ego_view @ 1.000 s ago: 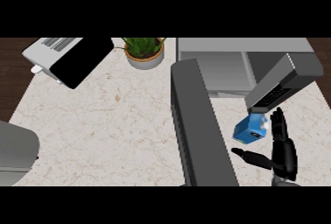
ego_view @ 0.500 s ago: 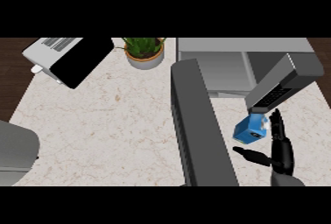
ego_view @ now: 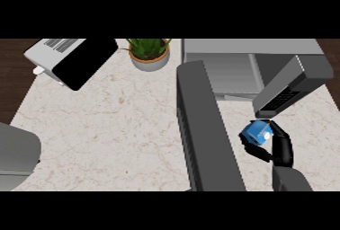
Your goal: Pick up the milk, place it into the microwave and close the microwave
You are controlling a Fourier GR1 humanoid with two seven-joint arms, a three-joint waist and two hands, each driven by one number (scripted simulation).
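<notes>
Head view: my right hand (ego_view: 277, 150) curled round milk (ego_view: 256, 132), carton just outside microwave (ego_view: 232, 72) opening, beside open door (ego_view: 206, 130). Risk: carton clips microwave control panel edge on entry, twists in grasp. Left hand out of sight.

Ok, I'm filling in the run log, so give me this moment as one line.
right hand: curled round milk | milk: in front of open microwave, not inside | door: open | left hand: not in view

Milk (ego_view: 256, 132) partly behind fingers (ego_view: 279, 137)
</notes>
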